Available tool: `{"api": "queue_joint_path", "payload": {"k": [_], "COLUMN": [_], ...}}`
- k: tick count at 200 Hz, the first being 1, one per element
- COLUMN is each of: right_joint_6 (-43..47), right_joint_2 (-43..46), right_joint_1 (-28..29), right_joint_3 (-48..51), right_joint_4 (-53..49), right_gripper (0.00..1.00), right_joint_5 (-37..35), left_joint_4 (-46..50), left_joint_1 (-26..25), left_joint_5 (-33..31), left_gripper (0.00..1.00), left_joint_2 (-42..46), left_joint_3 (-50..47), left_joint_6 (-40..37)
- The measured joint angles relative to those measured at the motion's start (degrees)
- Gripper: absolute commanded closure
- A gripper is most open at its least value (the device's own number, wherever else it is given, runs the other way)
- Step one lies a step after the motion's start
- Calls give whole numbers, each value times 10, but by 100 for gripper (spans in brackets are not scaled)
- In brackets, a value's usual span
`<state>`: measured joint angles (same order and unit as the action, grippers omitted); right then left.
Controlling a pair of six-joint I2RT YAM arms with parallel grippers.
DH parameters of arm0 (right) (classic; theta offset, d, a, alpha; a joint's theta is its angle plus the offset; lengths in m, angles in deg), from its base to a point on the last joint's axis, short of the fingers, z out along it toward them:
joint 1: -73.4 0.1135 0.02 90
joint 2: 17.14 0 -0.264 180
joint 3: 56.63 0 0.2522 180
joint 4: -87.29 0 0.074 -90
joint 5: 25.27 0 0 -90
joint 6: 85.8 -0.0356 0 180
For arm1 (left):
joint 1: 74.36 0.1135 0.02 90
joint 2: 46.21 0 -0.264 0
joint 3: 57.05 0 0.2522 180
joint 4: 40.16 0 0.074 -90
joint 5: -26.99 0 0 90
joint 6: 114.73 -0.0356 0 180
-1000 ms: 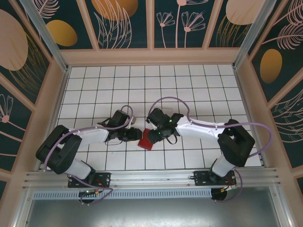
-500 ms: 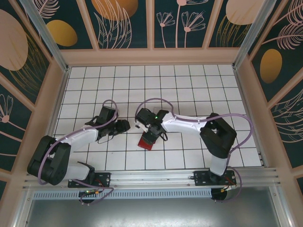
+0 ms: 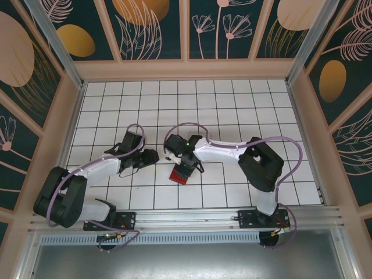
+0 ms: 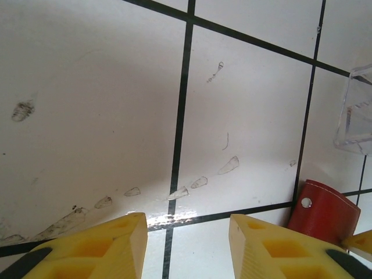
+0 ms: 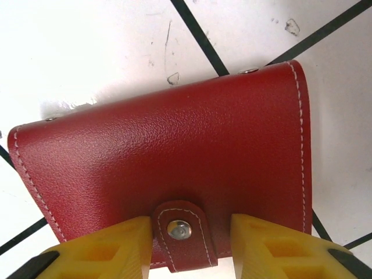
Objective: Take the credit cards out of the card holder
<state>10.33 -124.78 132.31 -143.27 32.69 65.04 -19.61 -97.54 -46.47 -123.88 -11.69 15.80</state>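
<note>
My right gripper [image 5: 192,224] stands part-spread, its yellow fingers [image 5: 104,250] straddling the small red closing tab [image 5: 181,251] without pinching it, placed, I judge, to unsnap the folded red leather card holder [image 5: 168,145]. It lies shut on the white tiled table [image 5: 87,52], cards presumably inside. My left gripper [image 4: 187,232] hovers spread and empty beside it, near a clear plastic tray [image 4: 356,110]; only the snap bars the way

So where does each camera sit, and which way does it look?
Top external: above and behind, looking down at the table; both arms show.
Left wrist: on the left arm, facing tiles; the left claw shows.
Right wrist: on the right arm, facing down; the right claw flanks the closing tab.
All three share the red card holder.
</note>
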Motion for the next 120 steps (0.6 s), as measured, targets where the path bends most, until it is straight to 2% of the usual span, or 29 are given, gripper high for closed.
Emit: {"api": "queue_joint_path", "payload": {"k": [31, 51, 80, 100, 120], "right_joint_6": [7, 11, 11, 11, 10], "right_joint_2": [-2, -2, -2, -1, 1], "right_joint_1": [7, 12, 13, 13, 13], "right_joint_3": [-2, -2, -2, -2, 1], "right_joint_4": [-1, 0, 3, 10, 20], "right_gripper": [68, 72, 76, 78, 80], "right_joint_5": [-7, -12, -14, -14, -14], "left_joint_4": [-1, -7, -28, -54, -75], "left_joint_1": [0, 0, 0, -2, -4], "left_joint_5": [21, 52, 112, 150, 163], "left_gripper": [57, 60, 71, 74, 76], "left_joint_2": [0, -1, 0, 0, 0], "left_joint_3": [3, 3, 3, 3, -4], "left_joint_6": [-2, -4, 1, 14, 29]}}
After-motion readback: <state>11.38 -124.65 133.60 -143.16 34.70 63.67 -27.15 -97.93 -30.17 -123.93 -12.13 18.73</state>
